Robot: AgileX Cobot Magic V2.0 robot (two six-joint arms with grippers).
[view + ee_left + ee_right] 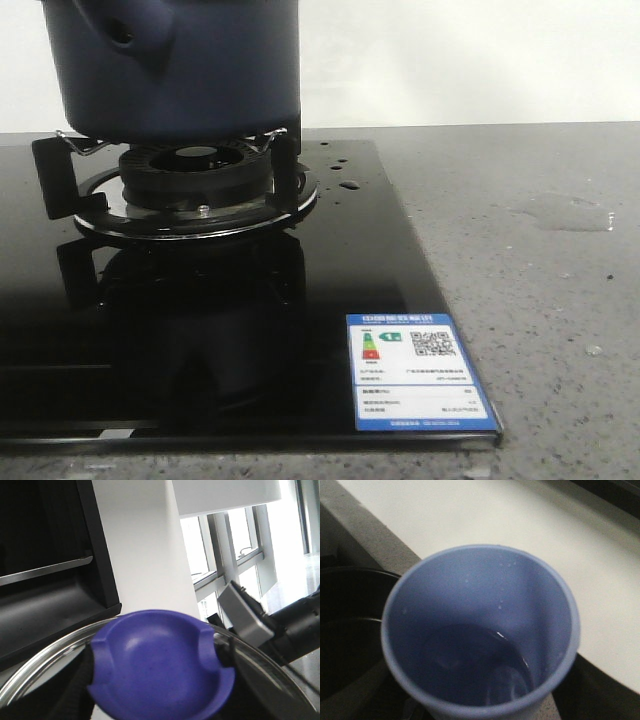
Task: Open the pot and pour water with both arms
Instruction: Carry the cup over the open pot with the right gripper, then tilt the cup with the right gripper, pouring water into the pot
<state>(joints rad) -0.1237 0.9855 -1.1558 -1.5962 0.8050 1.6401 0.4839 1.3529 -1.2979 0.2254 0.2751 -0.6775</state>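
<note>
The dark navy pot (180,70) stands on the gas burner (195,175), its stubby side handle (120,35) at the upper left and its top cut off by the view. Neither gripper shows in the front view. My left gripper (160,682) is shut on the purple-blue knob (160,665) of a glass lid with a steel rim (45,662), lifted into the air. My right gripper (480,712) is shut on a pale blue cup (485,580) with water (480,672) in its bottom, next to the pot's dark opening (350,610). Its fingers are mostly hidden by the cup.
The burner sits on a black glass hob (300,330) with a blue energy label (415,375) at its front right corner. Water drops (348,184) lie on the hob and a wet patch (565,212) on the grey counter (540,330). The right arm (295,625) shows beside the lid.
</note>
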